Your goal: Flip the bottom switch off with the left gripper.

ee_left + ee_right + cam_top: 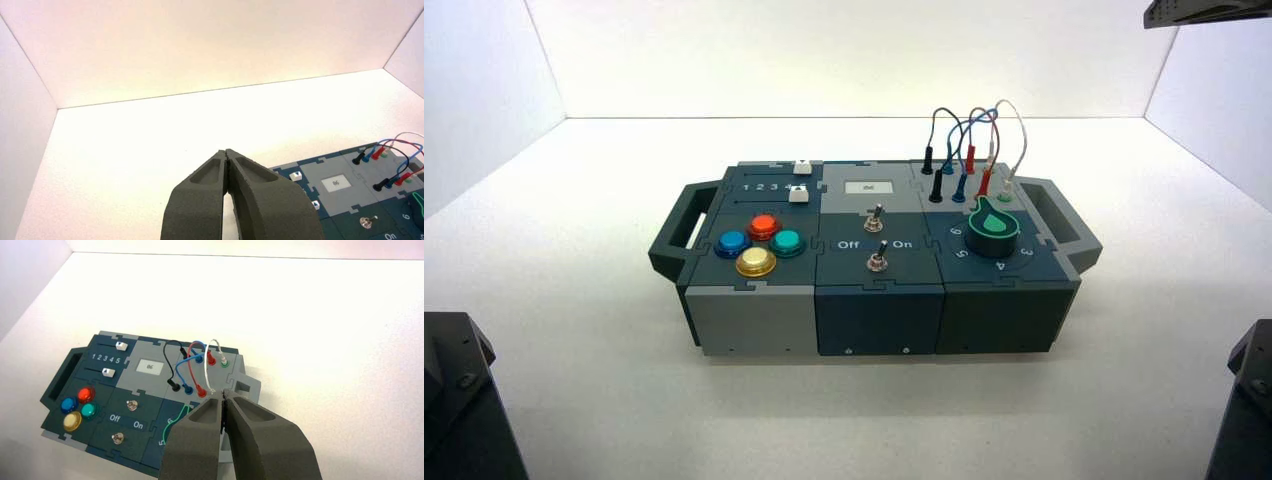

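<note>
The bottom switch [877, 260] is a tiny silver toggle on the near side of the box's dark middle panel, just below the "Off / On" lettering. It also shows in the right wrist view [118, 438]. Its twin [874, 219] stands behind it, near the small display. My left gripper [226, 151] is shut and empty, held well back from the box on its left. The left wrist view shows only the twin toggle [367, 222]; the bottom switch is out of that view. The left arm [454, 400] sits at the lower left corner. My right gripper [223, 396] is shut and empty, parked to the right.
The box [754, 320] stands mid-table with a handle [676, 232] at each end. On its left are several coloured buttons [756, 262] and two white sliders [800, 194]. On its right are a green knob [994, 228] and plugged wires [969, 150]. White walls enclose the table.
</note>
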Available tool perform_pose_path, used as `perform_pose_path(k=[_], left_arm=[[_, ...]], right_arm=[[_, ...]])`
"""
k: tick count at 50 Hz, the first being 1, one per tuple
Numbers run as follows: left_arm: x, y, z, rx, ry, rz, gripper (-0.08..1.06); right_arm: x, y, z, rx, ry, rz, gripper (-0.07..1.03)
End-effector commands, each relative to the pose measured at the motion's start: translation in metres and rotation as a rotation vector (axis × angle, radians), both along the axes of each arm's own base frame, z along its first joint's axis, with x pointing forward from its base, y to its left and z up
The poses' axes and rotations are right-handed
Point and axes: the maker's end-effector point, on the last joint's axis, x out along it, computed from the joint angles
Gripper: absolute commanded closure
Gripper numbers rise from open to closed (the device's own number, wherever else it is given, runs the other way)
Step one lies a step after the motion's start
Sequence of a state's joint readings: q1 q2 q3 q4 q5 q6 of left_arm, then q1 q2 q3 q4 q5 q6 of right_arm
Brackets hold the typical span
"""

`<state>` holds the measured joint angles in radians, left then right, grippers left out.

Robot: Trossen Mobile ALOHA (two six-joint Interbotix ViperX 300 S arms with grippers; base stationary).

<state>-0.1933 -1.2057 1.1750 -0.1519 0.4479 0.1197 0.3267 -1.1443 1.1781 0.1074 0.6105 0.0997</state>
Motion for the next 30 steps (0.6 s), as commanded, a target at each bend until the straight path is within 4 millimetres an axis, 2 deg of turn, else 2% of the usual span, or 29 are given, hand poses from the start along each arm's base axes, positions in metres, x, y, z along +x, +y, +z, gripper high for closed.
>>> perform_pose_path(k=[1,20,30], left_arm=[[0.003,0.001,0.006,0.000,-0.014,0.009,1.01],[0.004,0.001,0.004,0.002,-0.007,0.008,1.01],[0.010,-0.007,-0.011,0.004,0.082,-0.020,1.01]], right_arm=[[0.004,0.001,0.012,0.010,-0.026,-0.001,0.99],[0.004,0.002,0.012,0.012,-0.025,-0.001,0.99],[0.006,0.003,0.009,0.010,-0.005,-0.001,0.99]])
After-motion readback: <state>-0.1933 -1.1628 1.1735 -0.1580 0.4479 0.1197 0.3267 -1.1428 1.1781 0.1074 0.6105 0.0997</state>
